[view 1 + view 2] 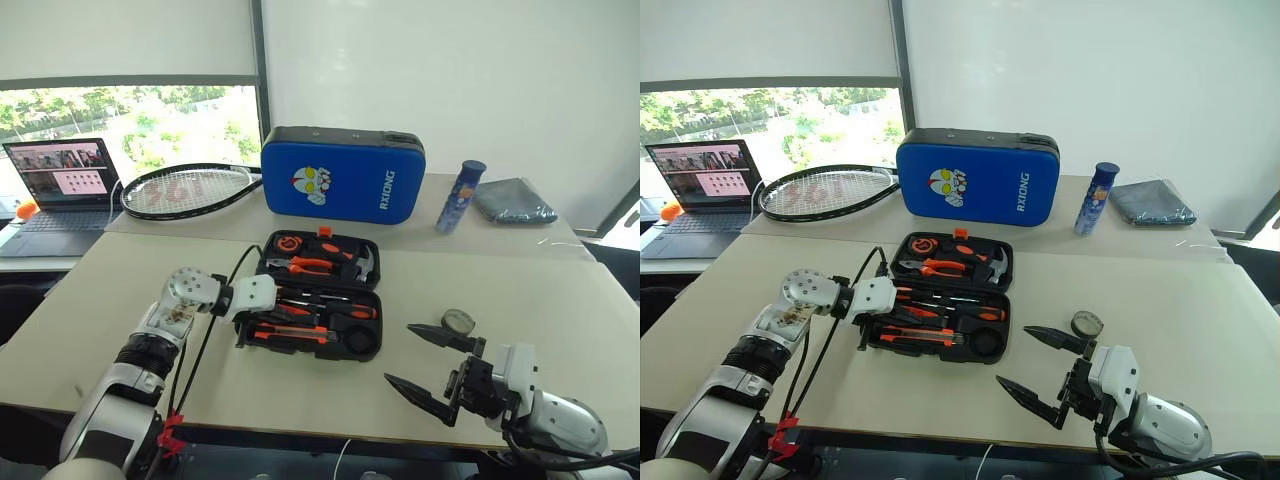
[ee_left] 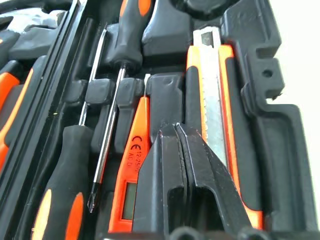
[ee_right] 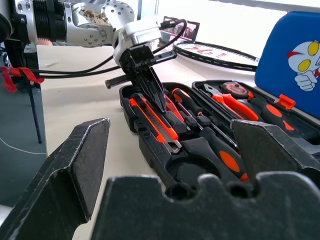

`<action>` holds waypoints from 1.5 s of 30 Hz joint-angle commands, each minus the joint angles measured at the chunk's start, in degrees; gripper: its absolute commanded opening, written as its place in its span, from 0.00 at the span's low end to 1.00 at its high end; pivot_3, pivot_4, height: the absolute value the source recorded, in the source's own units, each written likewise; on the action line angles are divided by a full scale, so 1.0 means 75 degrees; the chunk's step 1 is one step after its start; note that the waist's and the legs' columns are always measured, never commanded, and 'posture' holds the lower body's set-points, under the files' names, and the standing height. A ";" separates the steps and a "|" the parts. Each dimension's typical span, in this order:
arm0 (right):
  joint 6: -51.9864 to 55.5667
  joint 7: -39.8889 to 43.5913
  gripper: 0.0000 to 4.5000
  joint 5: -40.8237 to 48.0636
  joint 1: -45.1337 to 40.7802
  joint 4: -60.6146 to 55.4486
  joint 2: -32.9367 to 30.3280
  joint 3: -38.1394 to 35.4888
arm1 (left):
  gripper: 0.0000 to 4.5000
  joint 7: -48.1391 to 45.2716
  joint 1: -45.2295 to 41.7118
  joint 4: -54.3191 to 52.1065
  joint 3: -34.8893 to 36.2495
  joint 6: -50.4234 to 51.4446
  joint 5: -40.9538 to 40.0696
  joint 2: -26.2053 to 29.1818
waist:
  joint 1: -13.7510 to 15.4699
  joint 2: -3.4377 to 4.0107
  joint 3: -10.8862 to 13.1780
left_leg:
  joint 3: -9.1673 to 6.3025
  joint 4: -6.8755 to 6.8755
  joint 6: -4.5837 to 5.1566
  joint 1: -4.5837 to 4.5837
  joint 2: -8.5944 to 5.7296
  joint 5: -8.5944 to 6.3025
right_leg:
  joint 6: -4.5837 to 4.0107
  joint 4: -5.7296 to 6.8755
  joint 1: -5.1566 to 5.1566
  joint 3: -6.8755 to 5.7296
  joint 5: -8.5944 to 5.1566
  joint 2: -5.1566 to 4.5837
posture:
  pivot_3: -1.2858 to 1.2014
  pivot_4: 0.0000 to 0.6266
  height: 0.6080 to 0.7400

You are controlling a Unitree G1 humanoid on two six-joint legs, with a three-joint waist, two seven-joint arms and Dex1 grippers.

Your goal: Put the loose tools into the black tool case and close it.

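head views: black tool case (image 1: pixel 320 295) lies open mid-surface; small tape roll (image 1: pixel 459 321) loose to its right, just beyond the spread, empty right pincer (image 1: pixel 428 362), the nearer arm.
left wrist: left pincer (image 2: pixel 176 131) pressed shut, empty, tip over utility knife (image 2: pixel 212 107) and tester screwdriver (image 2: pixel 134 170), both slotted lengthwise.
right wrist: hinged lid lies open, partly hidden by right pincer.

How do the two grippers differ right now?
The left gripper is shut, fingers pressed together; the right gripper stands wide open. The left points down into the open black tool case, above the utility knife and tester screwdriver; the right hovers over bare table beside the case, near the small tape roll. Neither holds anything.
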 commanded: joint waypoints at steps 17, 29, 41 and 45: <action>-0.0269 0.0255 1.00 0.0210 0.0177 0.0079 -0.0152 -0.0594 | 0.02 -0.0908 0.0920 -0.1251 0.0881 0.0335 -0.1574 0.0349 | 0.0004 0.0017 -0.0009 | 0.0000 -0.0006 0.0011 -0.0104 -0.0002 -0.0009 | -0.0051 -0.0001 -0.0108 0.0003 0.0026 -0.0002 | 0.52 0.24 1.00; -0.0215 0.0199 1.00 0.0176 0.0254 -0.0062 -0.0085 -0.0522 | 0.02 0.0008 0.0753 -0.0557 0.0160 0.0756 -0.0374 -0.0141 | 0.0017 0.0015 -0.0008 | 0.0000 -0.0002 0.0010 -0.0088 -0.0004 -0.0007 | -0.0041 0.0001 -0.0093 0.0003 0.0022 -0.0001 | 0.52 0.24 1.00; -0.0166 0.0170 1.00 0.0578 0.1603 -0.0148 -0.0256 -0.1884 | 0.25 -0.0498 0.1757 -0.2250 0.2228 0.2068 -0.3091 0.0340 | -0.0026 0.0016 -0.0007 | 0.0001 -0.0017 0.0010 -0.0053 0.0006 -0.0009 | -0.0031 -0.0005 -0.0056 0.0002 0.0008 -0.0001 | 0.52 0.24 1.00; -0.0648 0.0314 1.00 0.0409 0.2497 0.0175 -0.0071 -0.2655 | 0.58 -0.0970 0.2571 -0.2706 0.3213 0.2917 -0.4059 0.1185 | -0.0028 0.0015 -0.0005 | 0.0001 -0.0020 0.0011 -0.0083 0.0008 -0.0009 | -0.0056 0.0003 -0.0102 0.0004 0.0021 -0.0001 | 0.52 0.24 1.00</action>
